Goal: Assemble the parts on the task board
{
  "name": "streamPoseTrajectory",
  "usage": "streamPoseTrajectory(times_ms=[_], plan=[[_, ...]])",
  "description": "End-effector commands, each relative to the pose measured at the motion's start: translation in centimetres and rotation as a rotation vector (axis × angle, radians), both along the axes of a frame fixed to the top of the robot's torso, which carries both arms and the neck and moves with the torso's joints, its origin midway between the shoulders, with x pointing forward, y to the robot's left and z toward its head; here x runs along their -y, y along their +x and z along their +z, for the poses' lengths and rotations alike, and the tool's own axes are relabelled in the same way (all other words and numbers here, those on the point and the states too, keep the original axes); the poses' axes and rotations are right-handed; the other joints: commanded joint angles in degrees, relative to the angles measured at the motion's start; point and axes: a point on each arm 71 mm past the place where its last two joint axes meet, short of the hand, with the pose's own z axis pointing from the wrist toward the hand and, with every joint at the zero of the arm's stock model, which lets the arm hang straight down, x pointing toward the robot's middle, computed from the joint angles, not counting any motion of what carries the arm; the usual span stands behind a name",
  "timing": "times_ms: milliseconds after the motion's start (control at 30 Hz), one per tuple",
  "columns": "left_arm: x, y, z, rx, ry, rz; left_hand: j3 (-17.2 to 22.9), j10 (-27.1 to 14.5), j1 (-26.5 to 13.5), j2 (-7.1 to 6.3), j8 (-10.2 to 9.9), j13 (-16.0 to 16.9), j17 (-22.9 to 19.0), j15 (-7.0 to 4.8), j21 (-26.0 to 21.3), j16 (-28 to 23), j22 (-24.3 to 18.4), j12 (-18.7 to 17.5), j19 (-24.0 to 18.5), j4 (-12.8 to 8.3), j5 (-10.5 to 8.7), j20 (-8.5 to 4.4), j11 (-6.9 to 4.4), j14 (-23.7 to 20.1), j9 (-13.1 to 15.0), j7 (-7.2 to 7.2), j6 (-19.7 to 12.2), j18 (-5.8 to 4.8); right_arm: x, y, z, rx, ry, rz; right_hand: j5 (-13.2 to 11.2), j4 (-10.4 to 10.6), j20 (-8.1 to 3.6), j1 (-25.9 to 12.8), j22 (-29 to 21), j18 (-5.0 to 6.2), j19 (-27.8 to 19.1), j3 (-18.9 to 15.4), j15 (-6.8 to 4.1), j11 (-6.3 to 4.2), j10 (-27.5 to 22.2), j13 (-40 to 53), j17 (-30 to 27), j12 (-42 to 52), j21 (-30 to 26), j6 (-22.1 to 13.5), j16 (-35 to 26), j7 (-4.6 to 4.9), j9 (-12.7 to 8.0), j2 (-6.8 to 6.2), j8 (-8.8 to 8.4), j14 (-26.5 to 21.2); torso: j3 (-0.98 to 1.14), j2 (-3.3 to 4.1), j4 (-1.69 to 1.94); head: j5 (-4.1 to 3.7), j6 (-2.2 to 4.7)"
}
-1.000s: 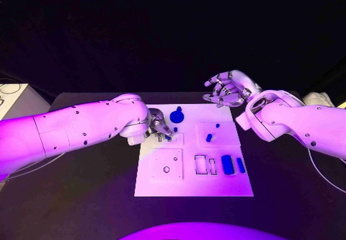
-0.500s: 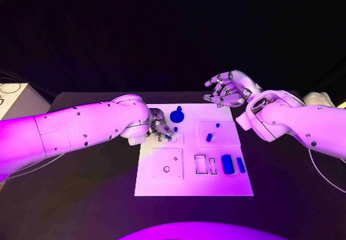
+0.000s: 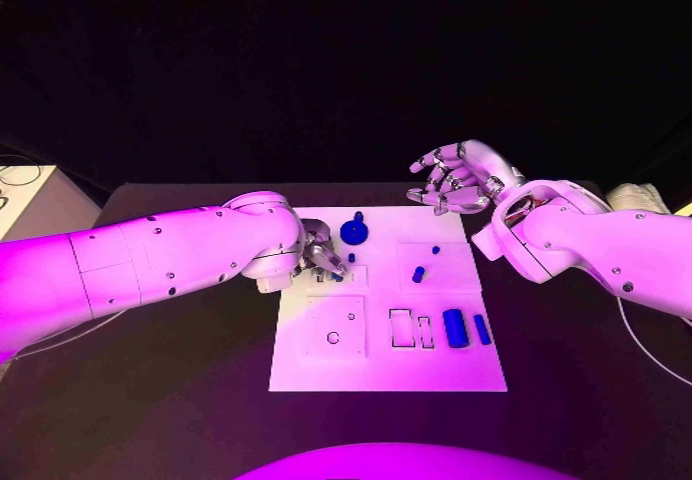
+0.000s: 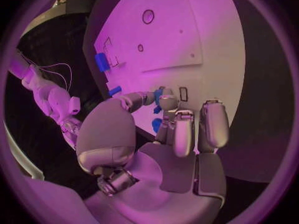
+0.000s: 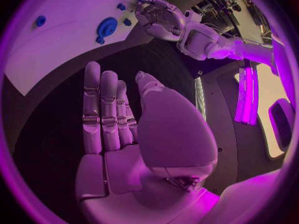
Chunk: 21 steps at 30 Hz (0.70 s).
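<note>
A small blue part [image 4: 159,95] sits pinched in my left hand [image 3: 317,250], low over the task board [image 3: 382,375] near its far left corner, just beside the round blue knob [image 3: 355,234] standing there. I judge I am seating this piece into a slot by the knob; next I need a slight downward press with the piece upright, then a clean release. On the side of the knob nearer me lie two blue bars [image 3: 464,328]. My right hand [image 3: 454,178] hovers off the board's far edge beyond the knob, fingers loosely apart and holding nothing.
</note>
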Motion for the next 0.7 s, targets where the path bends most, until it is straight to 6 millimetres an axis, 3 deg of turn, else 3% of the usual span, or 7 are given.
streamPoseTrajectory(times_ms=[33, 433, 700], plan=[[0.03, -0.32, -0.44, -0.020, 0.024, -0.023, 10.2, 0.5, 0.0, 0.47, 0.1, 0.1, 14.8, -0.51, 0.4, 0.3, 0.1, 0.2, 0.5, -10.6, 0.08, 0.04, -0.05, 6.0, 0.0, -1.90, 2.4, -0.79, -0.13, -0.06, -0.08, -0.007, -0.005, 0.014, 0.4, 0.1, 0.06, 0.2, -0.2, 0.68, 0.6, 0.4, -0.01, 0.16, -0.4, -0.1, 0.1, -0.2, -0.3, -0.2, -0.4, 0.10, -0.1, -0.19, 0.30, 0.4, 0.00, 0.00, 0.06, -0.05, 0.04], [-0.41, -0.23, -0.58, -0.030, 0.024, -0.013, 10.3, 0.7, 0.0, 0.53, 0.1, 0.1, 14.9, -0.55, 0.4, 0.3, 0.1, 0.3, 0.6, -10.7, 0.15, 0.00, -0.12, 6.0, 0.1, -1.98, 2.5, -0.80, -0.14, -0.06, -0.14, -0.009, -0.006, 0.014, 0.4, 0.1, 0.06, 0.2, -0.2, 0.68, 0.6, 0.4, -0.01, 0.17, -0.4, -0.1, 0.1, -0.2, -0.3, -0.2, -0.4, 0.10, -0.1, -0.19, 0.31, 0.4, 0.00, 0.06, -0.07, 0.09, 0.07], [-0.56, -0.12, -0.68, -0.039, 0.026, -0.009, 10.3, 0.7, 0.0, 0.54, 0.1, 0.1, 14.9, -0.56, 0.4, 0.3, 0.1, 0.3, 0.6, -10.7, 0.16, 0.00, -0.12, 6.0, 0.1, -1.98, 2.5, -0.80, -0.12, -0.05, -0.15, -0.010, -0.006, 0.014, 0.4, 0.1, 0.06, 0.1, -0.3, 0.67, 0.6, 0.4, 0.00, 0.18, -0.5, -0.2, 0.1, -0.2, -0.4, -0.2, -0.5, 0.12, -0.1, -0.23, 0.32, 0.4, 0.01, 0.07, 0.07, 0.02, -0.11]])
